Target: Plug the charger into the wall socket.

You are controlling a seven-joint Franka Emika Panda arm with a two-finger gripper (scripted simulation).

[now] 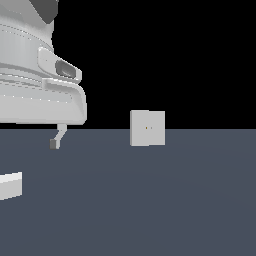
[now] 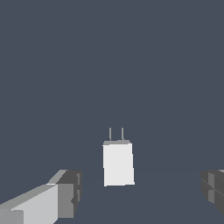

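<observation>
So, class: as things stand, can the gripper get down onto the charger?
Probably yes. In the wrist view the gripper is open, its fingers spread wide on either side of the charger, which lies flat on the bare floor with nothing between them.

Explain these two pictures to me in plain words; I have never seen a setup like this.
This is a computer simulation of a robot arm, the big white shape in the exterior view. That picture comes from a camera off the arm. At its right stands the wall socket, an upright grey plate with two tiny dots. The white block at its lower left edge seems to be the charger. The other picture comes from a camera on the wrist, looking down past the gripper. The charger lies on the dark floor, two prongs showing, between the open jaws. Nothing is held.
</observation>
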